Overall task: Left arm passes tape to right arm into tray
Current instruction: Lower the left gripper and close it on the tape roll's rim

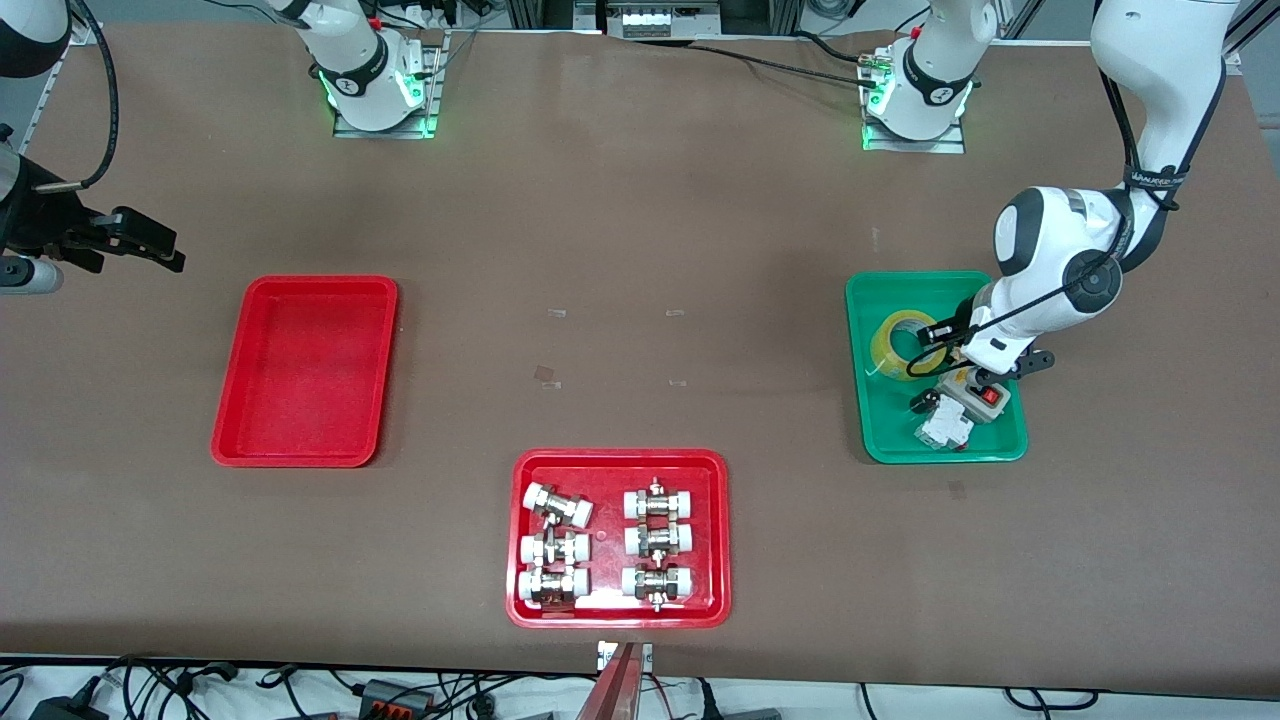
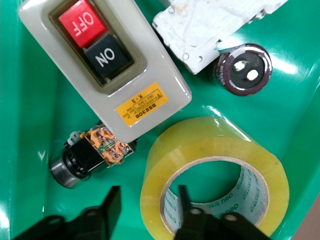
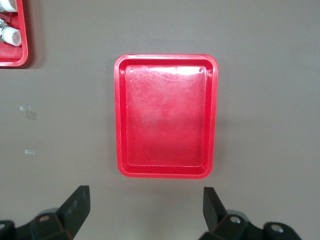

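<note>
The yellow tape lies flat in the green tray at the left arm's end of the table. My left gripper is down in that tray and open. In the left wrist view the left gripper straddles the wall of the tape, one finger outside it and one inside the core, with a gap on the outer side. My right gripper waits open and empty in the air beside the plain red tray, toward the right arm's end. The right wrist view shows the right gripper and the empty red tray.
The green tray also holds a grey OFF/ON switch box, a white part, a dark capacitor and a small black and orange part. A red tray of white-capped metal fittings sits nearest the front camera.
</note>
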`<state>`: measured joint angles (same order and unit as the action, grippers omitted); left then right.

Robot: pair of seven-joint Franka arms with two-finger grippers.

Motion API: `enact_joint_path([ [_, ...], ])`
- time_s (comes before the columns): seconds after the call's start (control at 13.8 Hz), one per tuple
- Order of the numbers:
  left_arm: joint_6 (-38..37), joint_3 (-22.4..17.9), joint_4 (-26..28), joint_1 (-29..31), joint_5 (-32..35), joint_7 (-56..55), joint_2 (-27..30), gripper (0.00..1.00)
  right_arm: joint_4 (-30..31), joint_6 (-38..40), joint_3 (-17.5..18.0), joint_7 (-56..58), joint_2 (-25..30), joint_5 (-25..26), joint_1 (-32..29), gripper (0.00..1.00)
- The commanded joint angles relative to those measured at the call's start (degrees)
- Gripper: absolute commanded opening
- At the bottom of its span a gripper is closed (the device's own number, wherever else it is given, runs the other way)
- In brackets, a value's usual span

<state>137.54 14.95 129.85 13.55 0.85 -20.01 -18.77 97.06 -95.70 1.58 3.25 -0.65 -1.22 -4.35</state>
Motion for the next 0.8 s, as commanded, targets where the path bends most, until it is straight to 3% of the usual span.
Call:
enact_joint_path([
  [0.0,0.8,0.4,1.1,0.0,1.0,-1.6,1.0,0.22,-0.3,0.6,0.1,-0.6,0.0,0.5,0.0,1.00],
  [0.22,0.4,1.0,1.1,0.1,1.0,-2.0,1.3,0.00,-0.4,1.7,0.1,-0.8,0.0,0.5,0.0,1.00],
  [0.51,-1.9,1.1,0.3,0.5,0.9,-2.1,2.4,0.00,-0.5,1.7,0.1,-0.7,0.0,0.5,0.0,1.00],
  [0.73,-3.4,2.8,0.2,1.3,0.7,-1.8,6.3,0.00,-0.5,1.2,0.1,-0.8,0.0,0.6,-0.1,1.00],
])
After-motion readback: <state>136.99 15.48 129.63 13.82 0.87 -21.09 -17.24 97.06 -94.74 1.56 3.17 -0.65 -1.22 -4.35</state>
